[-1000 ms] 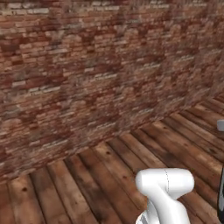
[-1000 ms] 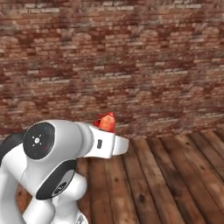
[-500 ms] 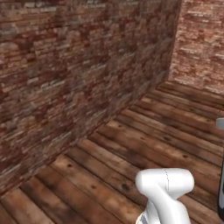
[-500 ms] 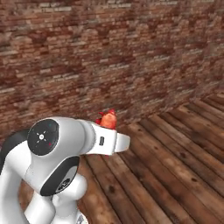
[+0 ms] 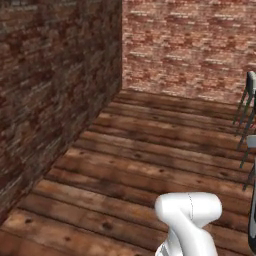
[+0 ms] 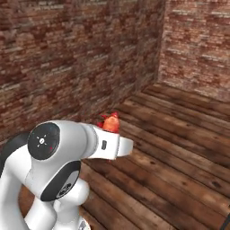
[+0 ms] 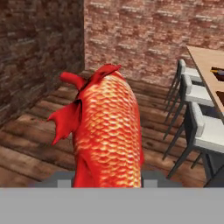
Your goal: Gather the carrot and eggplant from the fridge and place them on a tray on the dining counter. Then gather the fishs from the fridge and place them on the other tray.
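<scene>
Red-orange scales on the fish [image 7: 107, 131], not silver. Clamped between the jaws of the gripper [image 7: 107, 181], with a dark fingertip [image 7: 59, 180] showing at either side of its lower body. Held upright along the line of the hand, red fins spreading left and up from the body.

Seen again from the right base camera as a small red-orange tip [image 6: 111, 123] poking up just beyond the white hand of the arm [image 6: 63, 161]. Carried high over the wooden floor [image 6: 179, 148] and touching nothing but the jaws.

Facing a corner of the room from the left base camera: brick wall [image 5: 50, 90] running down the left, a second brick face across the back, and dark plank floor [image 5: 150, 150] between them. White elbow of the arm [image 5: 187, 215] at the lower right. Grey-seated stools [image 5: 248, 90] cut off by the right edge.

Further right in the hand view, the dining counter [image 7: 210, 61] in light wood, with a row of stools [image 7: 201, 127] drawn up along its near side. Well apart from the fish, with open floor between. On the counter's far right, a small dark shape [image 7: 217, 70] with a hint of orange on it (too small and too cropped to name).
</scene>
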